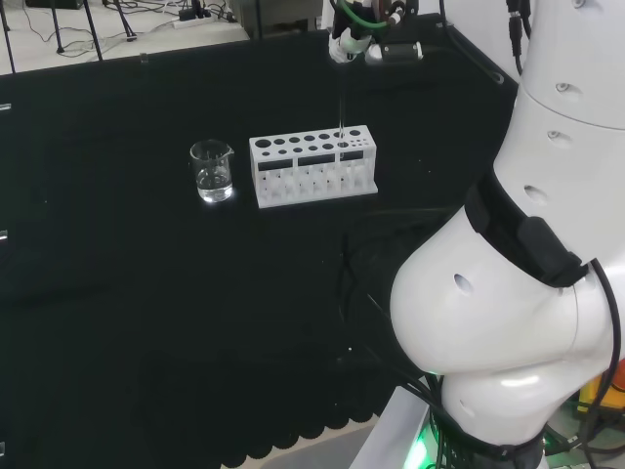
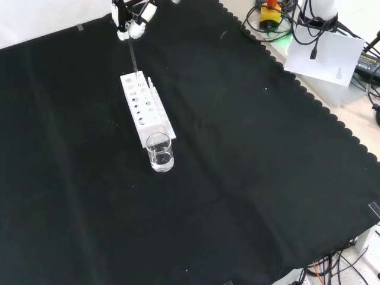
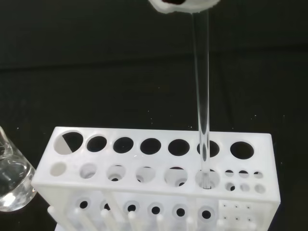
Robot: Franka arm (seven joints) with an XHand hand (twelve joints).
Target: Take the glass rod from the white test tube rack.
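Hand pinching the glass rod above the white test tube rack

The hand [image 2: 132,25] grips the upright glass rod [image 3: 202,96] by its top; the rod's lower end sits in a hole of the one white test tube rack [image 1: 312,166]; one beaker [image 1: 211,171] stands just beside the rack

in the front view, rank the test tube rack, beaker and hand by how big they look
1. white test tube rack
2. beaker and hand: look alike in size, and the hand is partly cut off at the top, so unranked.
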